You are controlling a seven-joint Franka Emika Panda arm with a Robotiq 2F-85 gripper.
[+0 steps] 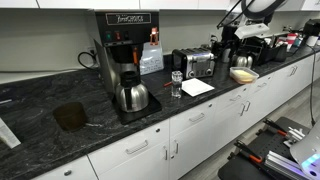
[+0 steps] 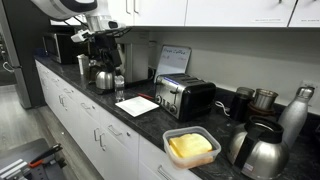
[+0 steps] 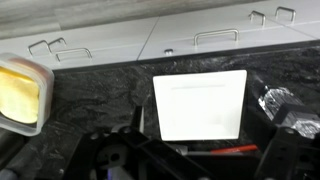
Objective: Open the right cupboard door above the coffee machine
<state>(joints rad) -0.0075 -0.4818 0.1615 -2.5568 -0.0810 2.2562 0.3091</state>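
Since the gripper (image 2: 100,36) hangs facing the counter (image 1: 40,95), nowhere near the door (image 2: 155,10), nothing's opened yet. It's shut, up above and beyond, over the coffee machine (image 1: 125,60); the gripper is wide open.

The arm (image 2: 72,8) enters at the top edge in both exterior views, and its white, rounded last links are seen, just above the gripper. The gripper (image 2: 100,37) is black and hangs under these links, lifted in the air and pointing down. A dark cable runs along the arm, above the gripper. In the wrist view the gripper is only dark, blurred shapes along the lower edge. Its jaws stand apart.
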